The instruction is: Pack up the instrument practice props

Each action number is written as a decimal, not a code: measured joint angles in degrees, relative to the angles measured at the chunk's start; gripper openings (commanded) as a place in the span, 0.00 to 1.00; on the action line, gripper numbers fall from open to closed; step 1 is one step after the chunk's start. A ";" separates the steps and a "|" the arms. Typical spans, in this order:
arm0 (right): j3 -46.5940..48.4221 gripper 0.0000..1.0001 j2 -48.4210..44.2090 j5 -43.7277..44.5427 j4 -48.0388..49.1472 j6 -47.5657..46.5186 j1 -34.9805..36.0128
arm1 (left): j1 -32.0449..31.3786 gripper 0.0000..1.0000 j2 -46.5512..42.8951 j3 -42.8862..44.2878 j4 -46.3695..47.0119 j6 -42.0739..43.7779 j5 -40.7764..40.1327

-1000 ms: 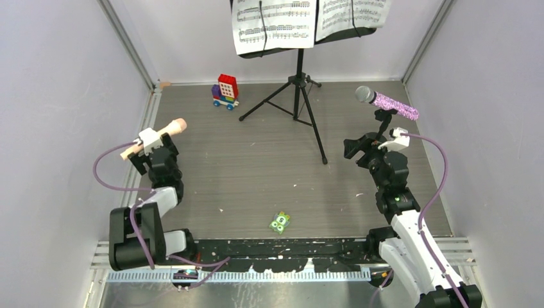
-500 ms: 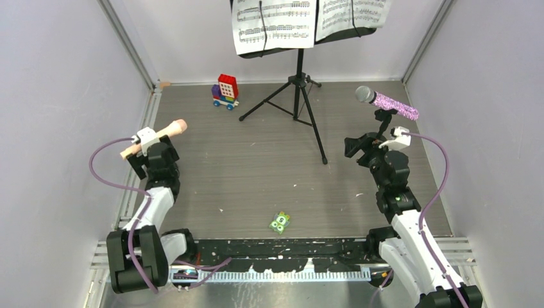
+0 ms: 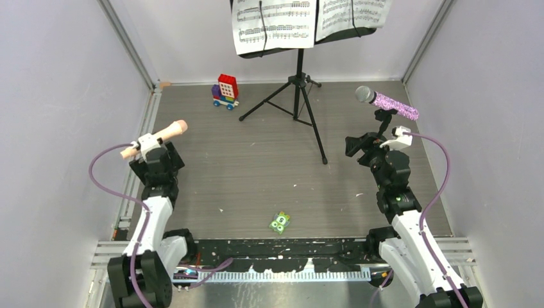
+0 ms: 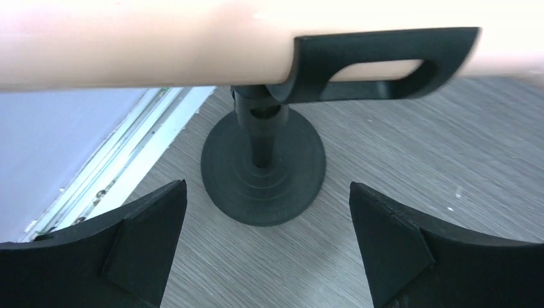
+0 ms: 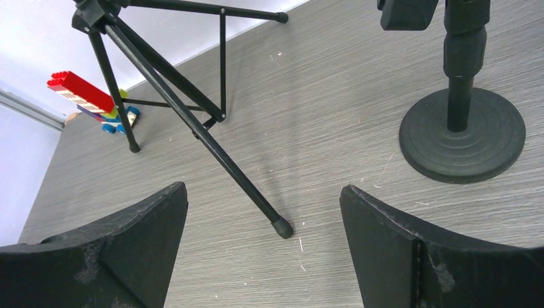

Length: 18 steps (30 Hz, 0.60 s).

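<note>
A grey wood-grain tabletop is enclosed by pale walls on three sides. Close to its near edge, about midway along, a small green square piece is seen; it is not counted among the props.

By the left edge the left gripper is held with its jaws spread wide and empty. It is just short of the pink microphone, which is carried level in the clip of a short black round-based mount.

By the right edge the right gripper is likewise held wide open with nothing in it, near the second mount. The purple-glitter microphone is perched on that mount, toward the far right corner.

At the middle of the far edge the black music desk with its white pages is borne on tripod legs. A red-blue brick vehicle is parked to its left.

The step in hand is judged to be the taking of the pink microphone. The jaws are best raised to the level of the barrel and closed across it beside the clip, not over it. The microphone is then best drawn gently out of the clip, since the light mount is likely to be tipped or dragged along if the pull is made askew.
</note>
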 measured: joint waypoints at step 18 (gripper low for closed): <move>0.20 0.93 -0.22 2.80 -1.75 0.66 0.00 | -1.40 1.00 -24.06 -4.83 -12.63 -6.38 22.73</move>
